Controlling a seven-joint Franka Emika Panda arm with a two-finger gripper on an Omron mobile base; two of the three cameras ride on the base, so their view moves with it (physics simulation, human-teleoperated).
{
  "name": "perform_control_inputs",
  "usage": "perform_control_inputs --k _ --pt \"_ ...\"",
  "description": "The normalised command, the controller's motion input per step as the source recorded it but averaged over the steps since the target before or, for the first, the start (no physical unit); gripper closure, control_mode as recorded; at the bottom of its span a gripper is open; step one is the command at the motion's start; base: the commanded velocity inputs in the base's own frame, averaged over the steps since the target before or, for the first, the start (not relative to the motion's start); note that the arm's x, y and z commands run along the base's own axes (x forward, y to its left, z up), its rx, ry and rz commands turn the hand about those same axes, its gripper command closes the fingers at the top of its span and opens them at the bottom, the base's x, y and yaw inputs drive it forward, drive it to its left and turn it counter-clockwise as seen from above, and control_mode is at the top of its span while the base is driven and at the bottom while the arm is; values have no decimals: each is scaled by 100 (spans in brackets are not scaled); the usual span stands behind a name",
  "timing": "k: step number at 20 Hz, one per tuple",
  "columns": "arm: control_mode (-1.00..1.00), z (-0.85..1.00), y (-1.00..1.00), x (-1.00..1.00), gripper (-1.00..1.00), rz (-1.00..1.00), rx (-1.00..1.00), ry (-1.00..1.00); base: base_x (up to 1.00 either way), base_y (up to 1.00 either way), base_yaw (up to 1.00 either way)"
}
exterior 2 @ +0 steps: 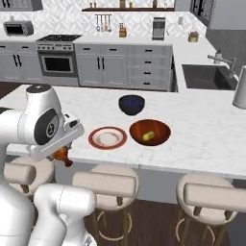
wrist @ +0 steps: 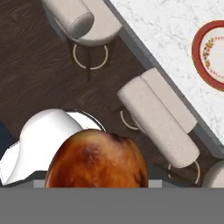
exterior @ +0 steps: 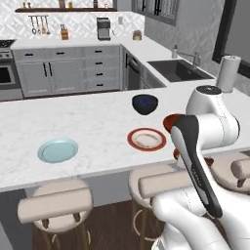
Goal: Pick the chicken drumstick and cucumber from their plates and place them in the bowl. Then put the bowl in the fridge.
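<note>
While the chicken drumstick (wrist: 96,158) sat pinched in the gripper (exterior 2: 64,154), it hung off the near edge of the marble surface (exterior 2: 202,129), above the bar stools (wrist: 155,118) and the dark wood floor (wrist: 30,78) rather than over anything that could catch it. The hand view showed its plump browned end close against the lens, and the right base view showed it as a small brown shape beneath the hand; the fingertips themselves were hidden, so how deep the grip ran could not be told.

The main risk, as I judged it, was a drop in transit: the meat was rounded and glossy, and a slip here would have sent it to the floor or onto a stool. The reddish-brown bowl (exterior 2: 150,132) lay well apart to the right, already holding the cucumber (exterior 2: 148,136), with the red-rimmed plate (exterior 2: 107,138) between it and the gripper. A low pass could have clipped that plate or the bowl's rim, and a release too high might have bounced the drumstick out. The pale blue plate (exterior: 58,150) and the navy bowl (exterior 2: 131,104) stood clear of the likely path.
</note>
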Motion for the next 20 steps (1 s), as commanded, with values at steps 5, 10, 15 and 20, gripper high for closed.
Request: perform_control_inputs --k 5,10,15,20 --pt "100 0 0 0 100 0 0 0 16 -100 -7" --pt "100 0 0 0 100 0 0 0 39 -76 -1" --pt "100 0 0 0 100 0 0 0 65 -9 0" --pt "100 0 0 0 100 0 0 0 58 21 0"
